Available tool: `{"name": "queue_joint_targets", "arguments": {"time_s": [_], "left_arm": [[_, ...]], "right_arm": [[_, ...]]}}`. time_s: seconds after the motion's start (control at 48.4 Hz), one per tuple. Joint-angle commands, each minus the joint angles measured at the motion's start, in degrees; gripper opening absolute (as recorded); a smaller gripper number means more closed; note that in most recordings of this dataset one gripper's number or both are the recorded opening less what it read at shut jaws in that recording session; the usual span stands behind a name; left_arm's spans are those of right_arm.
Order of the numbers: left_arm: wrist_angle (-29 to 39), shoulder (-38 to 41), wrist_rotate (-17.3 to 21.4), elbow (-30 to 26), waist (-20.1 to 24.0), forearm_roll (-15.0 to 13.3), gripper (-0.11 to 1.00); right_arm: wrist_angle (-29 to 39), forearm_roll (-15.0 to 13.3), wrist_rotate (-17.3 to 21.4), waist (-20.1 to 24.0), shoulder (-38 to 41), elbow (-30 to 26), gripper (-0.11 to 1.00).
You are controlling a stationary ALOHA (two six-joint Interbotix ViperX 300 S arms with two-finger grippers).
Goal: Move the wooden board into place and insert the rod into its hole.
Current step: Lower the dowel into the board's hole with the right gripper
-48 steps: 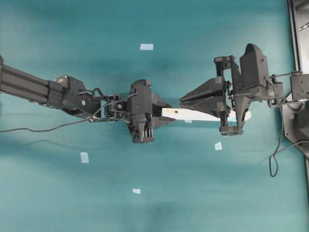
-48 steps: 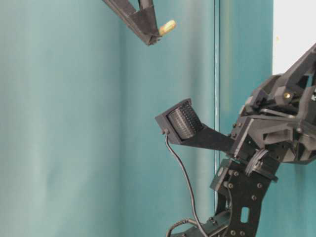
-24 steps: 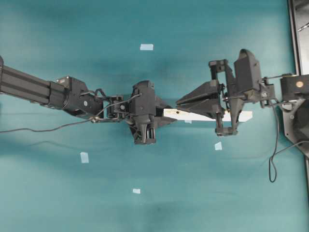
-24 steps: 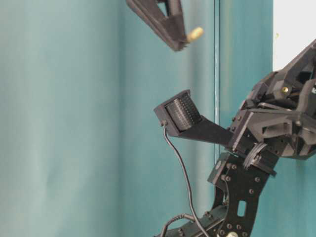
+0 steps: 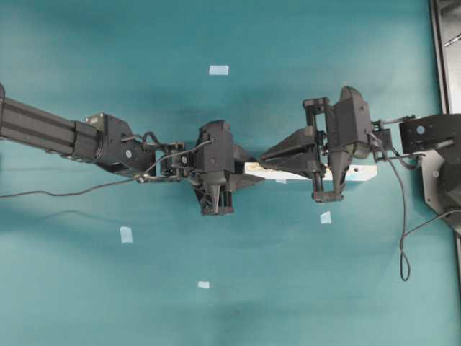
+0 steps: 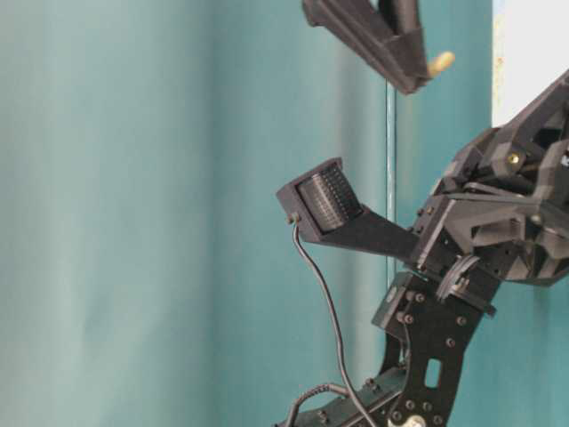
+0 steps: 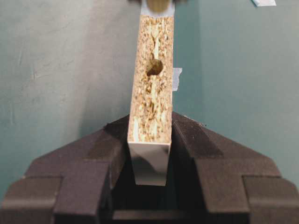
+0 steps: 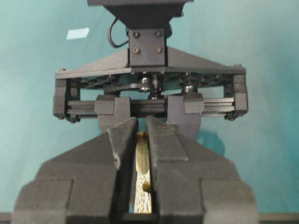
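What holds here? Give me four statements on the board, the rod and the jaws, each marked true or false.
1. The left jaws clamp the long pale wooden board by one end. True.
2. The dark hole in the board's rough edge is already filled. False: it is empty.
3. The right jaws pinch the small cream-white cylindrical rod. True.
4. The right jaws stand wide open. False: they are shut on the rod.
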Motion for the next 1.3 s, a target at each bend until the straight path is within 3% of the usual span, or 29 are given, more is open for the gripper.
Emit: {"name": "queue_joint_targets", "arguments": {"time_s": [0.0,1.282], "left_arm": [[0.26,-1.49,-0.09,-0.7,-1.41,0.18,0.22],[0.35,-1.41,-0.18,-0.62,-2.02,0.18,0.22]], "right_arm": [[-1.32,0.18,-0.09,-0.09,0.44,-0.7,0.08],[-1.85,1.67,-2.2,-0.18,4.57,-0.7,0.08]]}}
